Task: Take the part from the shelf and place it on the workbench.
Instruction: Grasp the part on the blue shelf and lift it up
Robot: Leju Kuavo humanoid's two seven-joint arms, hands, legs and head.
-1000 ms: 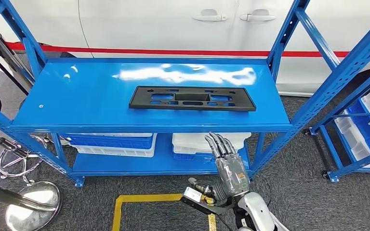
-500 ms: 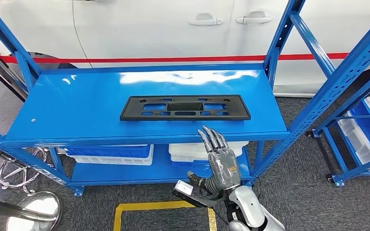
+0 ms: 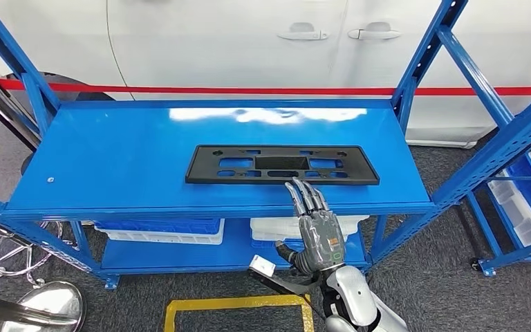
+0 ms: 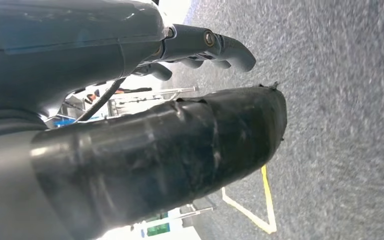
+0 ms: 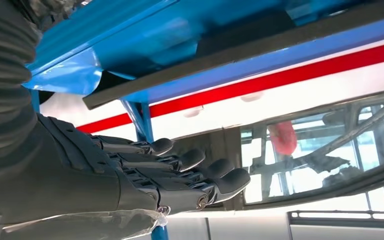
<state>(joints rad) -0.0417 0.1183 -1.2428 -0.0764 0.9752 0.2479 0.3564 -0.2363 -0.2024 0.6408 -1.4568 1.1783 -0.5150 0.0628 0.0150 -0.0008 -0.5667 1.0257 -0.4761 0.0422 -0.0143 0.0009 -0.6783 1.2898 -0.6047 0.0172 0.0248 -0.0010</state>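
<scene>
Reach step: the black part (image 3: 281,164) lies flat at frame centre on the blue shelf (image 3: 110,159). The right hand (image 3: 316,225), open and empty, hovers just below it; next, grasp its near edge.

A glossy blue metal shelf rack (image 3: 110,159) with slanted blue uprights stands on grey carpeted floor (image 3: 429,277). On its top deck, right of centre and toward the near edge, lies a flat black rectangular plastic panel with cut-out slots (image 3: 281,164). The lower deck carries a blue-and-white plastic bin (image 3: 159,229) on the left and a white plastic bin (image 3: 276,227) on the right.
</scene>
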